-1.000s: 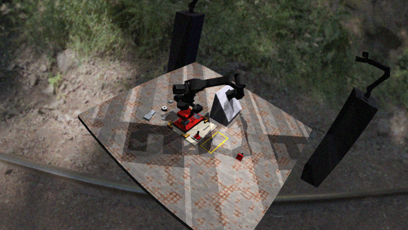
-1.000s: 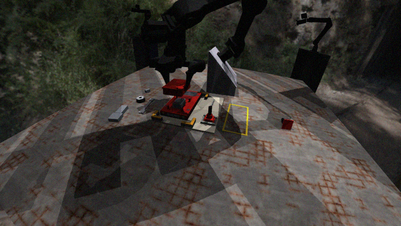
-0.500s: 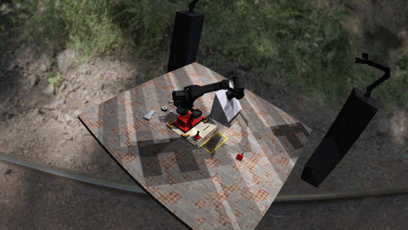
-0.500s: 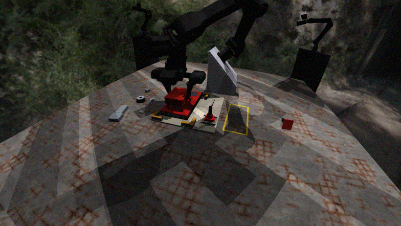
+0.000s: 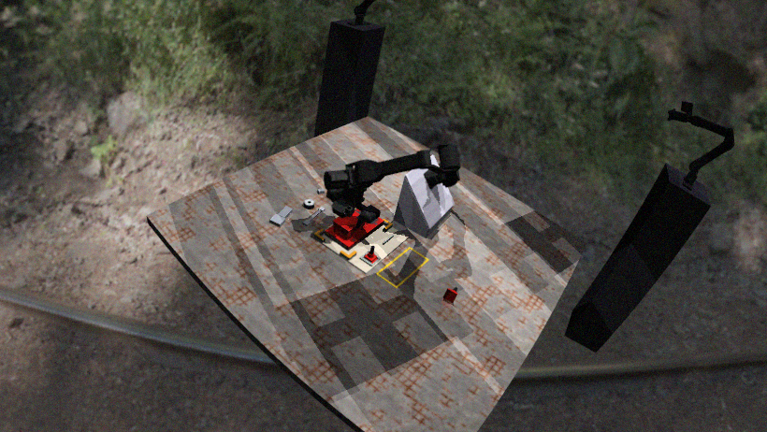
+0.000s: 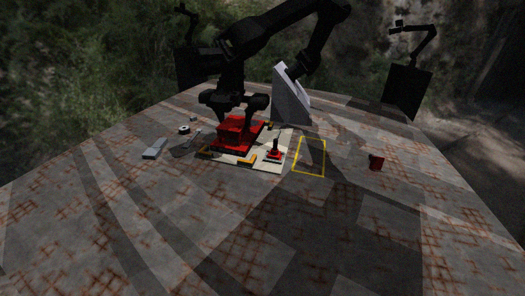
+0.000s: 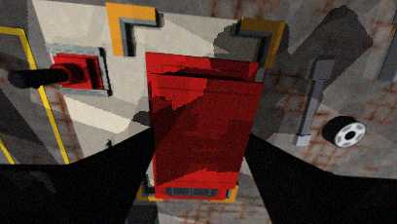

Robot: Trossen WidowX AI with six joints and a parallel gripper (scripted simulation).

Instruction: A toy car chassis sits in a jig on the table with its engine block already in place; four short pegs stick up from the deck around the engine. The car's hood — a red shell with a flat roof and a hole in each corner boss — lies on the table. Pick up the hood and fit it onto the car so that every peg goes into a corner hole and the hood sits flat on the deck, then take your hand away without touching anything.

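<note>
The red hood (image 5: 350,225) (image 6: 229,125) (image 7: 204,131) is level, roof up, low over the red chassis (image 5: 348,241) (image 6: 235,150) (image 7: 155,63). It is roughly lined up with the deck. I cannot tell whether its underside touches the deck. My gripper (image 5: 354,219) (image 6: 234,126) (image 7: 200,132) is shut on the hood, one finger on each side. The engine block and the pegs are hidden under the hood, so how they sit in the corner holes does not show. The chassis sits between the orange corner brackets of the jig (image 6: 246,161) (image 7: 116,29).
A red-based black lever (image 5: 370,256) (image 6: 274,153) stands on the cream board beside the chassis. A pale wedge (image 5: 421,208) (image 6: 288,106) stands close behind. A wheel (image 6: 184,129) (image 7: 350,134), a wrench-like part (image 7: 313,104) and a grey block (image 6: 155,148) lie on the other side. A red block (image 6: 376,163) lies farther right.
</note>
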